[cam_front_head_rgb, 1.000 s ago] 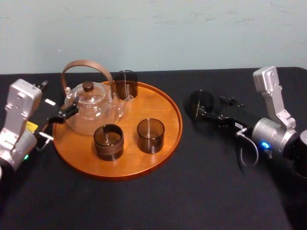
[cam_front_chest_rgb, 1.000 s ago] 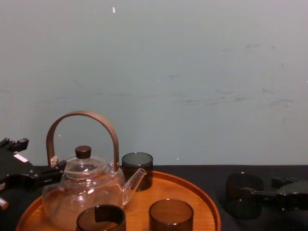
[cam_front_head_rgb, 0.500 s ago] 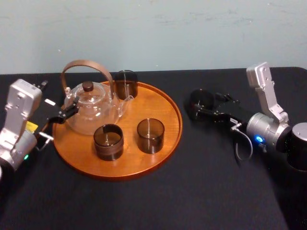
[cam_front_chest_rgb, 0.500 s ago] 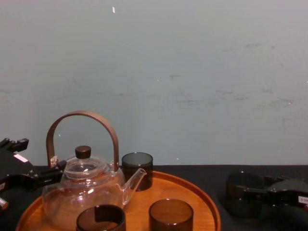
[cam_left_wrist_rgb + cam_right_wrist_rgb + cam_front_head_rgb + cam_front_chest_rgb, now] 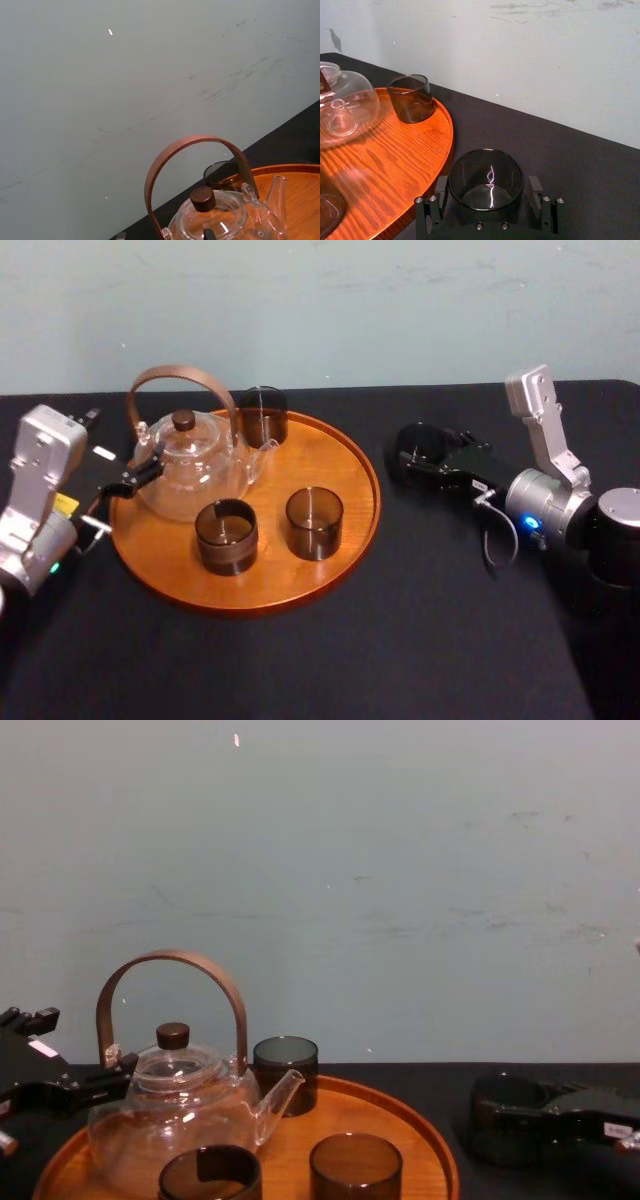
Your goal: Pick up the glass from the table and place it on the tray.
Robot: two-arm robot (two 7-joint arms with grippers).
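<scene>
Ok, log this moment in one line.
phase: pre-grasp | right gripper: open, fingers straddling dark smoked round glass on black table | round wooden tray: not reached | left gripper: idle beside tray

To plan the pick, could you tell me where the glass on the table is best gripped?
Grip the glass across its straight round wall, coming level from the robot's right; it stands upright and the open right gripper straddles it. The left gripper rests beside the teapot.

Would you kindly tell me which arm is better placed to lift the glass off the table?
Right: the right hand, open, straddles the glass on the table; the left hand sits by the teapot.
</scene>
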